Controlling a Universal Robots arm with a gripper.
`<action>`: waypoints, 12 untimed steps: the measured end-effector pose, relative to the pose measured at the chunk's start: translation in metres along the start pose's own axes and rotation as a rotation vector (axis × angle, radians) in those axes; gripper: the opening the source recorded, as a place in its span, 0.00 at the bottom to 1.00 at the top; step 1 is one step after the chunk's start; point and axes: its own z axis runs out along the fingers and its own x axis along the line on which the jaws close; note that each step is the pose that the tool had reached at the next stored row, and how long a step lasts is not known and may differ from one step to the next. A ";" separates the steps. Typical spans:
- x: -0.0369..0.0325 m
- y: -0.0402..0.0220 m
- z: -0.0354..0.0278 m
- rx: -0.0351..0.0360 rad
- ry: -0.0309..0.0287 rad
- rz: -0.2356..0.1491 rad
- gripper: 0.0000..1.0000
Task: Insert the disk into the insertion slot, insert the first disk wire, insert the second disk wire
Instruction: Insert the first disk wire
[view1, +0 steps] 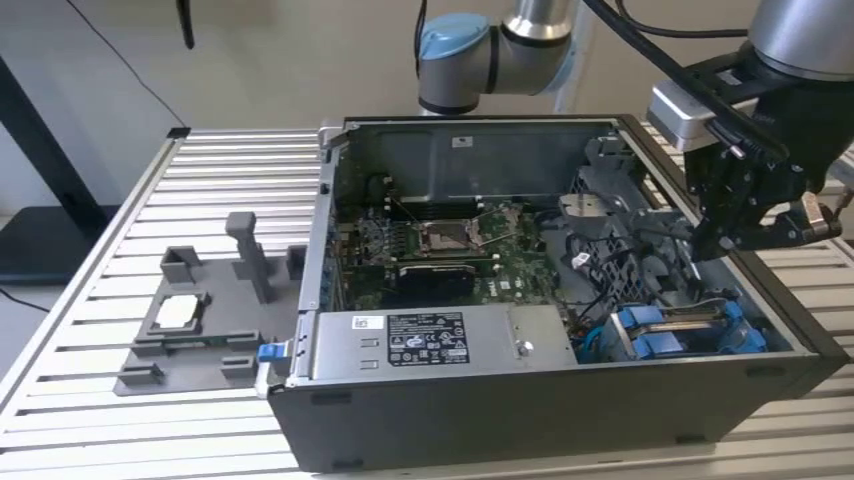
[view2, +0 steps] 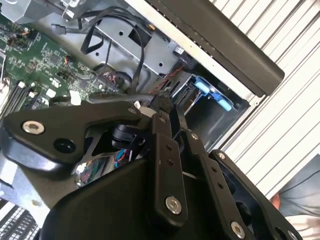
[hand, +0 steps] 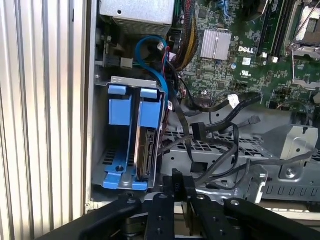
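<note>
The gripper (hand: 177, 192) hung over the open computer case (view1: 534, 420), its jaws drawn almost together around what appeared to be a small black plug (hand: 176, 179) at the end of a wire. The case lay on its side on the slatted surface (view1: 120, 420) with the side panel off, leaving the inside open to the arm from above. In the exterior view the disk (view1: 687, 322) sat in the slot (hand: 98, 125) at the case's near corner, on the exterior view's right, just beside the silver power supply box (view1: 414, 340). In the first wrist view it stood on edge in its blue carrier (hand: 120, 107), pushed well into the metal bay, with its connector end turned toward the gripper, evidently so that a plug could be pressed straight in. The gripper held the plug near that end but apart from it. Loose black wires (hand: 220, 107) trailed between the bay and the green circuit board (view1: 441, 240).
</note>
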 end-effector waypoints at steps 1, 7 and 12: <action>0.0003 -0.0020 0.0007 -0.0043 0.0060 -0.001 0.19; 0.0014 -0.0123 0.0038 -0.0287 0.0336 -0.003 0.19; 0.0018 -0.0125 0.0063 -0.0453 0.0434 0.020 0.19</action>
